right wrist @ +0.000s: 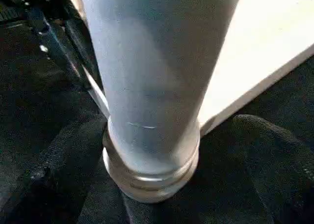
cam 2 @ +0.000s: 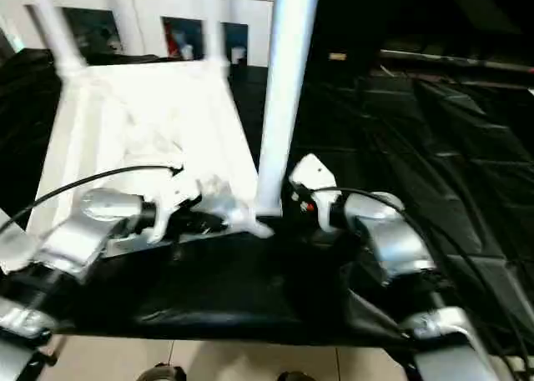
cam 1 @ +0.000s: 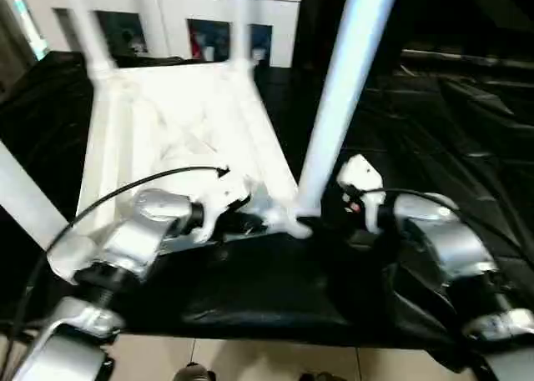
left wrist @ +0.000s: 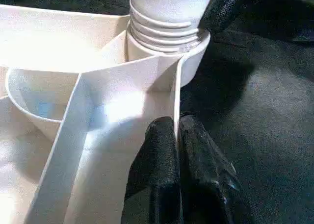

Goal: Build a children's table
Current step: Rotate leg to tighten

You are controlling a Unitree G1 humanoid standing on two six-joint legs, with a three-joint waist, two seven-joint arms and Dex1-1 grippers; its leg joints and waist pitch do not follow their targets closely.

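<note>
The white tabletop (cam 1: 167, 122) lies upside down on the black cover, ribbed underside up. White legs stand in its far corner sockets (cam 1: 83, 22) (cam 1: 240, 22). Another leg (cam 1: 342, 89) rises from the near right socket (left wrist: 189, 52), and one slants past the left edge (cam 1: 25, 198). My left gripper (left wrist: 177, 131) is shut on the tabletop's thin rim wall beside that near right socket. My right gripper (cam 1: 327, 210) sits low at the near right leg (right wrist: 152, 87). Its black fingers (right wrist: 274, 155) stand wide on either side of the leg's base, apart from it.
A black cover (cam 1: 434, 122) drapes the work surface and stretches far to the right. A white glass-door cabinet (cam 1: 167, 14) stands behind the tabletop. Tiled floor (cam 1: 250, 360) shows below the near edge of the cover.
</note>
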